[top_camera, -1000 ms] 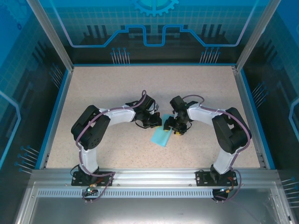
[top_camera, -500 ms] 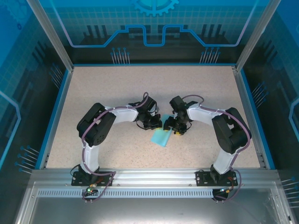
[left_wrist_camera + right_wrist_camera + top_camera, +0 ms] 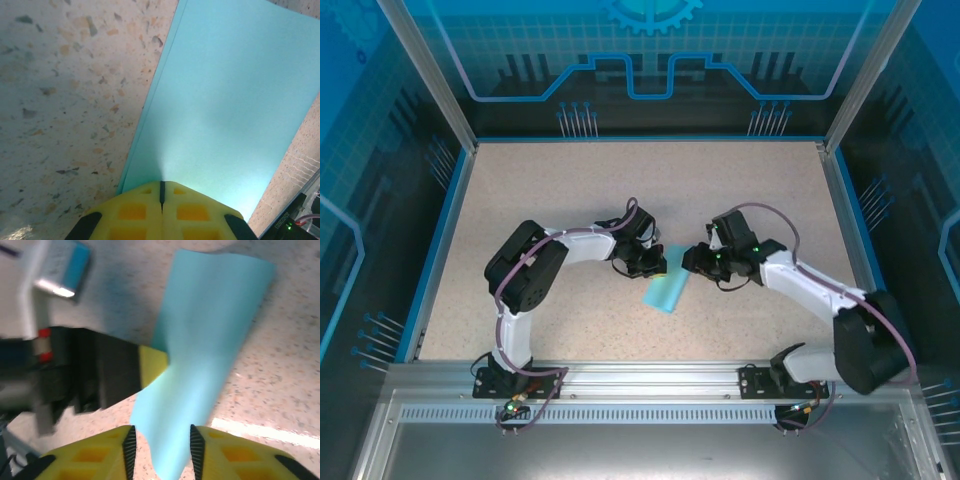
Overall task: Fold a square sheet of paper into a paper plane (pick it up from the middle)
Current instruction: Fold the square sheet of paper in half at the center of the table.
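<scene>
Since the earlier frames, the right arm has been swung outward, its elbow carried toward the near right corner of the table [image 3: 570,190], and the right gripper [image 3: 692,258] has been drawn back a little to the right. From above, the left gripper [image 3: 658,264] is seen near the middle of the table, with the light-blue sheet of paper [image 3: 666,291] lying just below and between the two grippers as a narrow slanted strip.

From the left wrist, the left gripper [image 3: 161,186] is seen with its yellow fingers pressed together, no gap left at the seam. The sheet of paper [image 3: 225,100] is spread broadly in front of the tips on the speckled table [image 3: 65,90], and a doubled edge is shown along its left side.

From the right wrist, the right gripper [image 3: 161,432] is seen spread, the near end of the sheet of paper [image 3: 210,315] lying between its fingers. The left gripper [image 3: 154,365] is met by the sheet's left edge.
</scene>
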### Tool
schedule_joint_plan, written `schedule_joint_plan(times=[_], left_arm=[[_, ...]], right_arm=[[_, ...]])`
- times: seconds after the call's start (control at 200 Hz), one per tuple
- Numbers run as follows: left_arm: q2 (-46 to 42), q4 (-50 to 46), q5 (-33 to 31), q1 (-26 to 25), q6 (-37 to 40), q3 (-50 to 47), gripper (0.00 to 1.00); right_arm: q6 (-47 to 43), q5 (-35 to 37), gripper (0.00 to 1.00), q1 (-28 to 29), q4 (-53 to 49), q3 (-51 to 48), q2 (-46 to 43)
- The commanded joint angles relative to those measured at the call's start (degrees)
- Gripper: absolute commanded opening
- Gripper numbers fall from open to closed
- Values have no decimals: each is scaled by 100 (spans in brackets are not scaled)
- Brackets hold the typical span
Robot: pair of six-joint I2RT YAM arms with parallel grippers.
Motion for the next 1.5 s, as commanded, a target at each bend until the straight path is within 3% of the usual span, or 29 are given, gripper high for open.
schedule_joint_plan(times=[0.0,0.145,0.305,0.775,1.02,1.495], left_arm=[[306,-154,-118,-6,145,-142,0],[332,-126,-116,-6,140,-182,0],[374,-123,-111,-14,143,-177,0],[369,-174,-186,-9,214,-260,0],[378,-196,-274,-13,224,-318,0],[360,-203,-300,-14,256,-330,0]], right_arm=[[417,-583,18,-29,1078,-427,-111],[644,-933,7,19,1794,-680,78],[729,-1098,3,145,2141,-565,599],[493,-1098,7,46,2438,-1245,1163],[433,-1123,4,-26,2541,-1357,1598],[554,-1119,10,297,2350,-1403,511]])
